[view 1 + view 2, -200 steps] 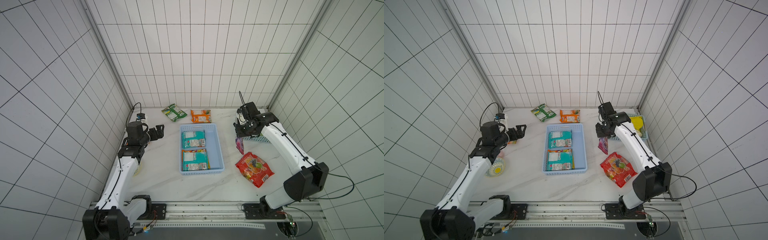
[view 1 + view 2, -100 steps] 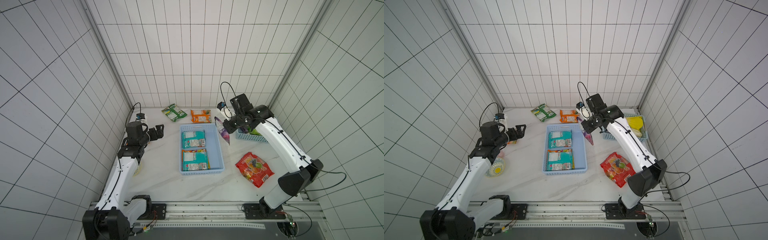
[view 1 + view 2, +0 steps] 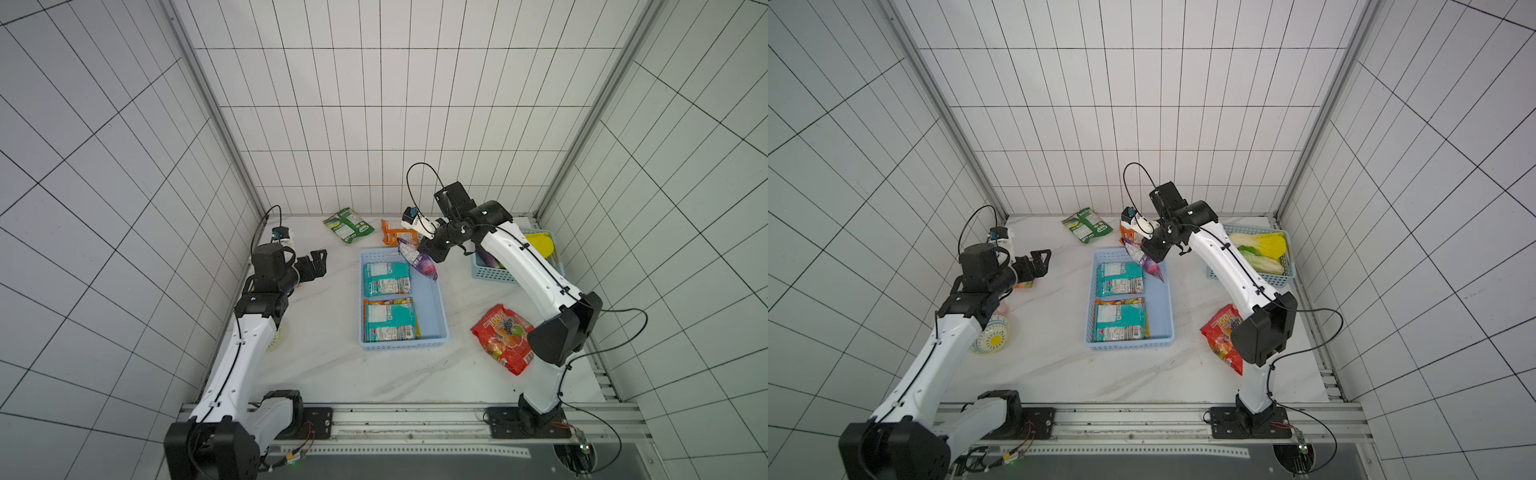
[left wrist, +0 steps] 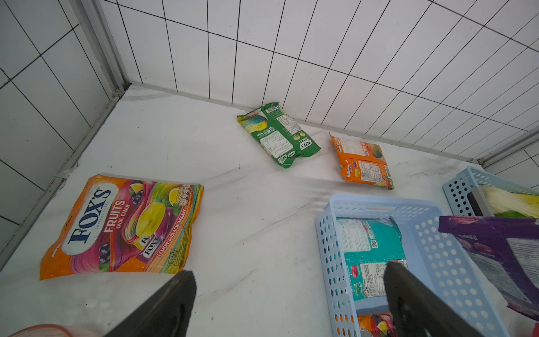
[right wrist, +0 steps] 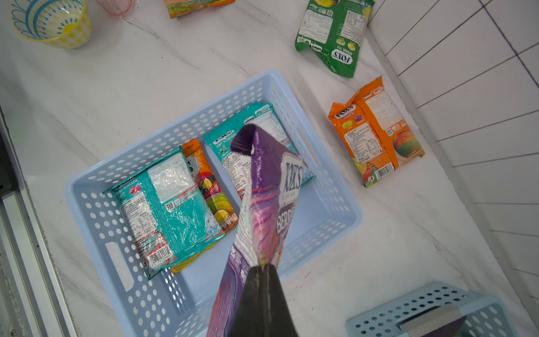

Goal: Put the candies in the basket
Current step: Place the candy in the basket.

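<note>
In both top views my right claw [image 3: 429, 259] is clamped on one end of the crinkly purple plastic candy bag [image 3: 417, 264]. The bag dangles just below centre frame, over the upper right corner of the shallow pale blue perforated plastic basket [image 3: 432, 311]. Two flat teal candy bags [image 3: 386, 277] lie inside on its left half, leaving a bare strip down the right. My left claw [image 3: 314, 266] hovers at centre left, jaws apart and empty. A flat green candy bag [image 3: 348, 225] and a small orange candy bag [image 3: 395, 237] lie at the top by the wall, and a red candy bag [image 3: 503, 337] lies at lower right. From the left wrist, the fingers [image 4: 163, 306] stand wide apart. A large orange FOX'S fruits bag [image 4: 122, 227] lies on the white marbled surface [image 4: 248, 248], well apart from the basket. From the right wrist, the fingertips [image 5: 256, 280] are pressed together on the purple bag's edge, and its free end hangs above the teal bag nearer the wall. To do this well, I would shift over the bare strip and lower until the free end touches the basket floor. Then I would lay the bag flat and only then part the jaws, since a high release could drape it over the rim.
</note>
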Robot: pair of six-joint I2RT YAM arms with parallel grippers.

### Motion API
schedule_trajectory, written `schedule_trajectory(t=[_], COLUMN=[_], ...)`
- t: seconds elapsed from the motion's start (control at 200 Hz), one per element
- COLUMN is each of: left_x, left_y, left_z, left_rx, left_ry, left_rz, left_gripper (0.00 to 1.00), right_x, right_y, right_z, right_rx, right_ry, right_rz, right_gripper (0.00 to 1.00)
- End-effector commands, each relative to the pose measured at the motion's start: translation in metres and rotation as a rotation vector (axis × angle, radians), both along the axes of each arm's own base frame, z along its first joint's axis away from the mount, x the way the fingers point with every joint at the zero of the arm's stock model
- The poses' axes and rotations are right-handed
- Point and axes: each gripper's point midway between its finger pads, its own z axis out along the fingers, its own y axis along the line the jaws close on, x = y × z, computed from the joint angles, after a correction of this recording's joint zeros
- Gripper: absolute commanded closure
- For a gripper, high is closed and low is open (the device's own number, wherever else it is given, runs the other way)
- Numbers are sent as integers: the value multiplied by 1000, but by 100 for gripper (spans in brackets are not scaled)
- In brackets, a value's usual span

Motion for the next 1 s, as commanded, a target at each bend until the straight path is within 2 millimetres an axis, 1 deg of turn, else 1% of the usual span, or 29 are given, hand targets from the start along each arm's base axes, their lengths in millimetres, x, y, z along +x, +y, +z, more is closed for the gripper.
schedule_trajectory(t=[0.0,0.1,0.24,0.33,0.42,0.5,0.735,0.795,0.82,0.909,0.994], left_x=[1,1,1,2,3,4,3,3,3,4,5], left_y=[1,0,0,0,2,-1,-7,-6,-5,-4,-5], left_z=[21,20,22,21,23,21,21,20,20,22,19], left_rx=[32,30,47,46,62,70,87,89,93,108,107], left_ry=[-54,-46,-53,-46,-42,-43,-43,-39,-38,-41,-41], left_rz=[3,0,9,8,29,26,13,13,17,28,20], left_gripper=[2,2,2,2,2,2,2,2,2,2,2], right_x=[6,14,29,31,26,24,35,39,44,45,49], right_y=[23,33,46,54,63,70,82,83,86,93,95], right_z=[19,18,6,-4,-14,-27,-53,-60,-60,-66,-78], right_rx=[69,78,75,80,99,67,-2,-34,-32,-32,-68], right_ry=[-84,-105,-151,-178,-203,-240,-341,-362,-387,-416,-446], right_rz=[102,125,155,216,303,369,495,511,511,552,585], right_gripper=[100,100,100,100,100,100,100,100,100,100,100])
